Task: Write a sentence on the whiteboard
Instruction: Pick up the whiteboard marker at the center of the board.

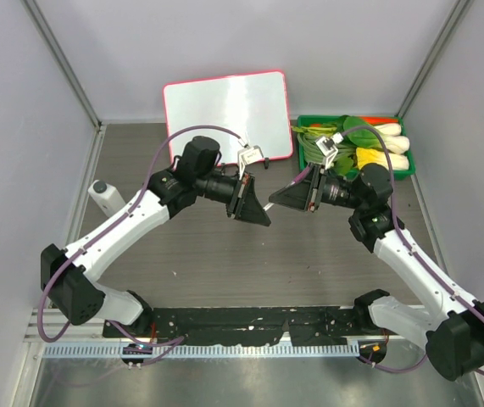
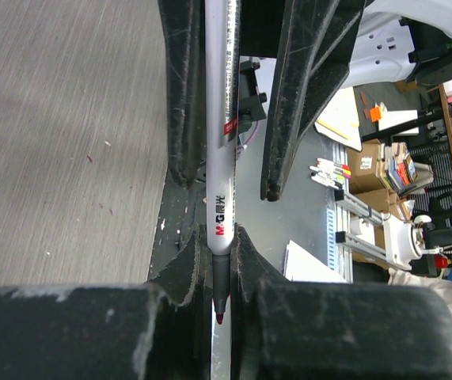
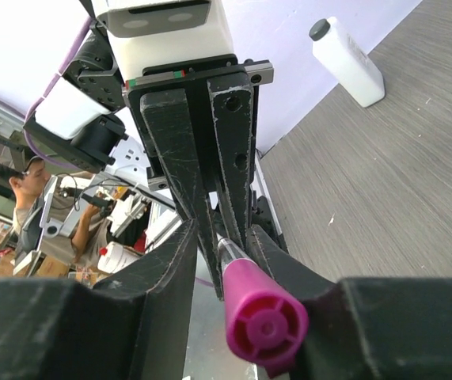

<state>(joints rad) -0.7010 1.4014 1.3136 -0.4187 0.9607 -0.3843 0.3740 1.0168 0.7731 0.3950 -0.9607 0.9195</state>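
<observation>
The whiteboard (image 1: 225, 114) lies at the back of the table, white with a pink-red frame, and no sentence shows on it. Both arms meet above the table in front of it. My left gripper (image 1: 258, 212) (image 2: 219, 245) is shut on a slim white marker (image 2: 219, 198), close to its bare dark-red tip. The marker's barrel runs away from it into my right gripper (image 1: 282, 199) (image 3: 226, 245). Those jaws straddle the marker's pink rear end (image 3: 261, 317). The pink end lies against one finger, with a gap to the other.
A green tray (image 1: 309, 123) of vegetables sits right of the whiteboard at the back. A small white bottle (image 1: 103, 197) (image 3: 348, 59) with a dark cap stands near the left wall. A black strip (image 1: 250, 326) runs along the near edge between the arm bases.
</observation>
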